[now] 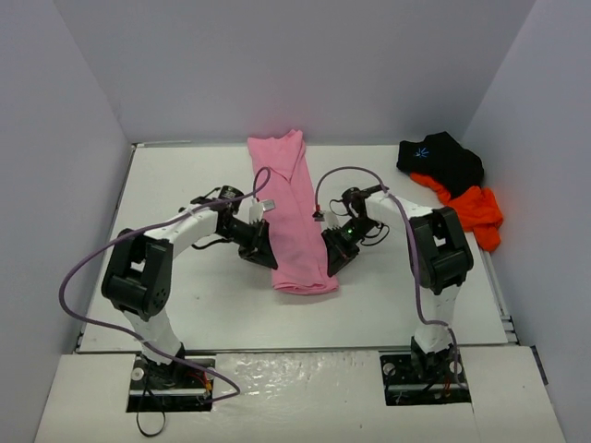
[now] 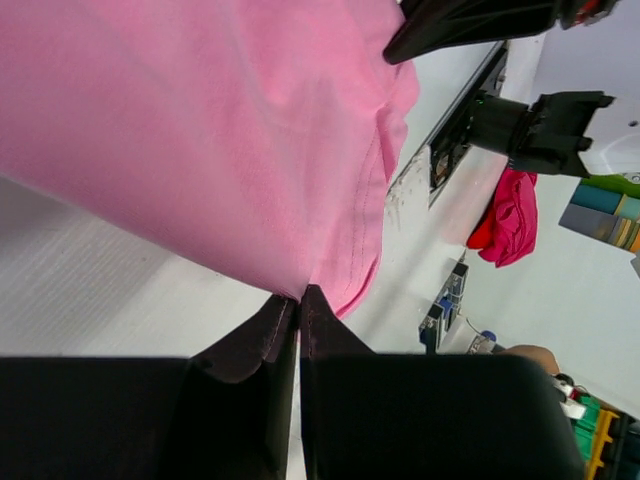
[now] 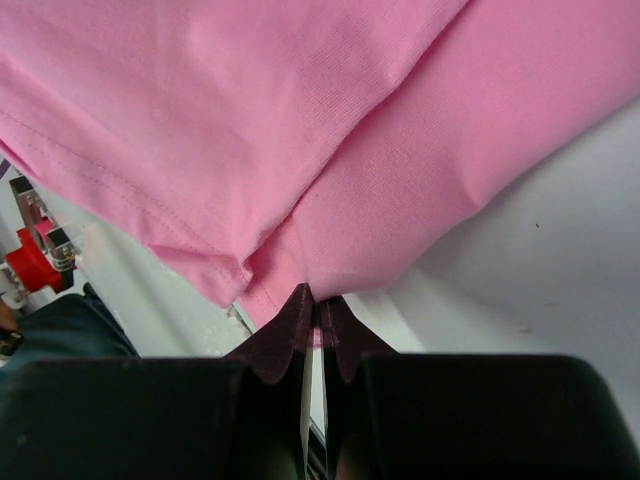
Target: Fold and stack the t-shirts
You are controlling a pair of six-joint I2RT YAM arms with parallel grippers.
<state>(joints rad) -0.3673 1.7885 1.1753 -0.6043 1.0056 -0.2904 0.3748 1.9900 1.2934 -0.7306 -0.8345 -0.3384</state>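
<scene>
Folded t-shirt (image 1: 291,217) lies lengthwise mid-table (image 1: 185,175). Left gripper (image 1: 270,262) at its near-left edge, right gripper (image 1: 330,269) at its near-right edge. Well to its right, far corner: rear crumpled t-shirt (image 1: 443,159) touching front crumpled t-shirt (image 1: 476,210).

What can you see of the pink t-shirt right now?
The pink t-shirt is plain soft knit cloth, folded lengthwise into a long narrow strip, stitched hems showing. It lies on the white table, running from the far edge toward the arms. The left gripper and right gripper are each shut on its near end, one on either side. Nothing else touches it.
</scene>
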